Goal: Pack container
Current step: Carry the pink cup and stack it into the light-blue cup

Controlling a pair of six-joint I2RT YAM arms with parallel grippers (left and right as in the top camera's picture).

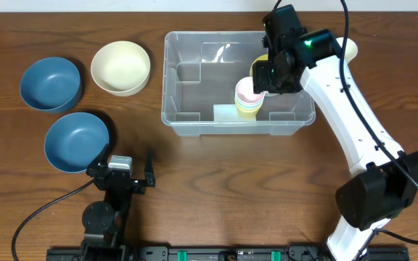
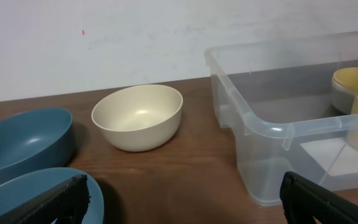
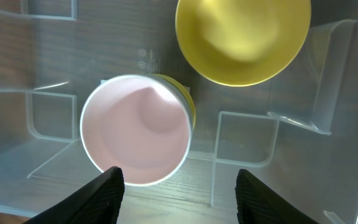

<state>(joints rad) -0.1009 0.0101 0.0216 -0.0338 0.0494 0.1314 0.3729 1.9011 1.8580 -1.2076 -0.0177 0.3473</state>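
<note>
While your right gripper [image 3: 179,193] hangs above the pink cup [image 3: 135,127] in the container [image 1: 187,43], jaws apart and empty, your left gripper [image 2: 188,202] rests, jaws spread wide.

The worktop [image 1: 231,188] is dark brown with a wood grain pattern. The large clear plastic rectangular container [image 1: 167,80] has no colour and is see-through. The far round bowl [image 1: 50,83] and the near round bowl [image 1: 77,141] are plain blue, and the third round bowl [image 1: 120,67] is cream. The round glossy bowl [image 3: 243,37] is yellow. The stack of cups [image 1: 248,98] is pink on top, then pale blue and yellow.
</note>
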